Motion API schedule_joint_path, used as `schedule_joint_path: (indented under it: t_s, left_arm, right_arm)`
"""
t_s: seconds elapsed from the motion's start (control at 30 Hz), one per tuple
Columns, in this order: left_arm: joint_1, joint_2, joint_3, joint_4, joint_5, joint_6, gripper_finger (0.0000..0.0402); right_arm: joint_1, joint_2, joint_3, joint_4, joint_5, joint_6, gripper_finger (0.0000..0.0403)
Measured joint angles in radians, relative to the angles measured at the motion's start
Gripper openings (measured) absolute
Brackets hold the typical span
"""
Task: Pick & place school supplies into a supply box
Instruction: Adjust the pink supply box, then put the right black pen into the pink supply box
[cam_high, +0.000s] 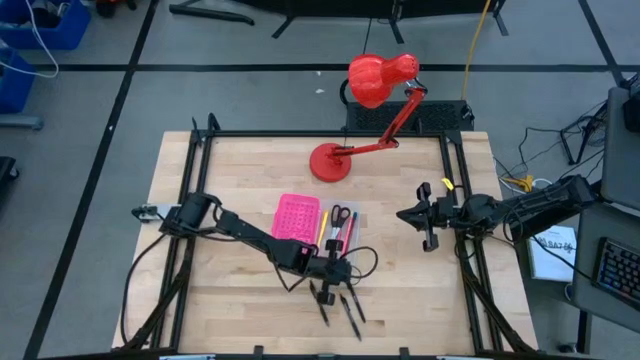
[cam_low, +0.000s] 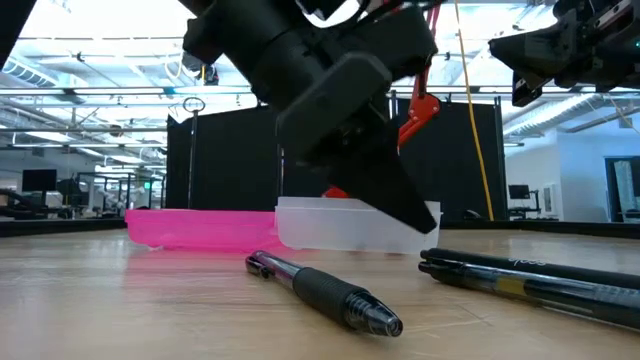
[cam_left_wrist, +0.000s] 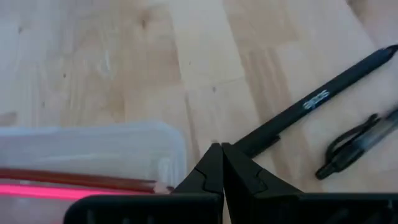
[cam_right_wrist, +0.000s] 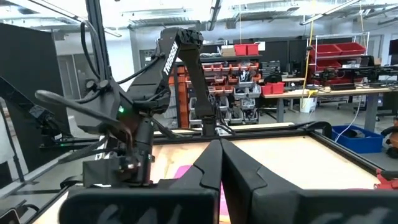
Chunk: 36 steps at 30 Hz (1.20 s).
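The left end effector (cam_high: 325, 270) is positioned low over the desk (cam_high: 240, 170), just beside the near end of the supply box (cam_high: 318, 224); its fingers (cam_left_wrist: 214, 168) are seen pressed together with nothing held between them. The box lies open, the pink lid (cam_high: 297, 216) flat beside the clear tray (cam_low: 350, 225). Scissors (cam_high: 340, 213) and several thin pens are observed inside the tray. A red-brown pencil (cam_left_wrist: 81, 180) is seen in the tray in the left wrist view. Black pens (cam_high: 340, 305) are noted lying loose on the desk, near the left end effector. The right end effector (cam_high: 425, 222) is held raised at the desk's right side, fingers closed and empty. A red lamp (cam_high: 365, 110) stands at the far edge.
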Motion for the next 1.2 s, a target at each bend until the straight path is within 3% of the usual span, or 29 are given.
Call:
schedule_joint_path:
  t_s: [0.27,0.47,0.6,0.73,0.9,1.1,1.2]
  left_arm:
    - [0.063,0.001,0.0,0.006,-0.007,0.001,0.0006]
    - [0.08,-0.006,0.0,0.025,0.066,0.107,0.0004]
    - [0.044,-0.095,-0.002,0.02,0.116,0.256,0.0004]
    - [0.012,-0.285,-0.014,-0.134,0.105,0.421,0.0003]
    - [0.036,-0.598,-0.23,-0.095,0.03,0.443,0.0002]
    - [0.102,-0.95,-0.702,0.279,0.122,0.276,0.0002]
    - [0.134,-1.092,-0.87,0.373,-0.012,0.176,0.0004]
  right_arm:
    - [0.0,0.0,0.0,0.0,0.0,-0.007,0.0]
    - [0.0,0.0,0.0,-0.001,0.0,-0.011,0.0]
    - [0.0,0.0,0.0,-0.007,0.0,-0.018,0.0]
    - [0.0,0.001,0.0,-0.015,-0.001,-0.022,0.0]
    - [0.0,0.004,0.0,-0.022,-0.001,-0.023,0.0]
    - [0.0,0.006,0.0,-0.03,-0.001,-0.026,0.0]
    - [0.0,0.006,0.0,-0.029,-0.001,-0.026,0.0]
